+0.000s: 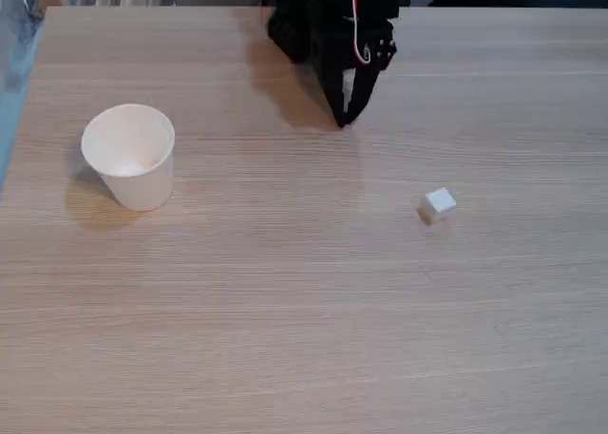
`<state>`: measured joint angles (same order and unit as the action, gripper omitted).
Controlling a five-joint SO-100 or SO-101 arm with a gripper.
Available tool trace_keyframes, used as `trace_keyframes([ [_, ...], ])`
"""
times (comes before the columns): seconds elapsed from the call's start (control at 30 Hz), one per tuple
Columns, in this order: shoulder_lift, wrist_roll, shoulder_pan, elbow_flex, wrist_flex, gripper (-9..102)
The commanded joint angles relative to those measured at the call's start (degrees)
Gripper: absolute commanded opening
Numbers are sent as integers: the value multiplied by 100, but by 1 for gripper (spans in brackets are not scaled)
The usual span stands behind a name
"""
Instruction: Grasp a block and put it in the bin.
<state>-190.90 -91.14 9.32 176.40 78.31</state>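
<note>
In the fixed view the black claw (pixel 344 114) hangs at the table's (pixel 304 339) far edge with its fingers drawn nearly together and nothing between them, the block (pixel 439 203) lying well apart to the right and nearer, the cup (pixel 129 156) upright far left.

The arm (pixel 332 26) above its pincer (pixel 345 111) is cut off.

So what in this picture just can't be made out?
- Arm: cut off by the top edge.
- Cup: its own wall hides part of the inside.
- Block: too small to show detail.
</note>
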Motion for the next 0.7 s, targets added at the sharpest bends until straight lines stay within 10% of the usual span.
trace_keyframes([
  [0.0, 123, -88, -26, -457, 158, 1],
  [0.67, 4843, 1512, 1292, -3718, -615, 3],
])
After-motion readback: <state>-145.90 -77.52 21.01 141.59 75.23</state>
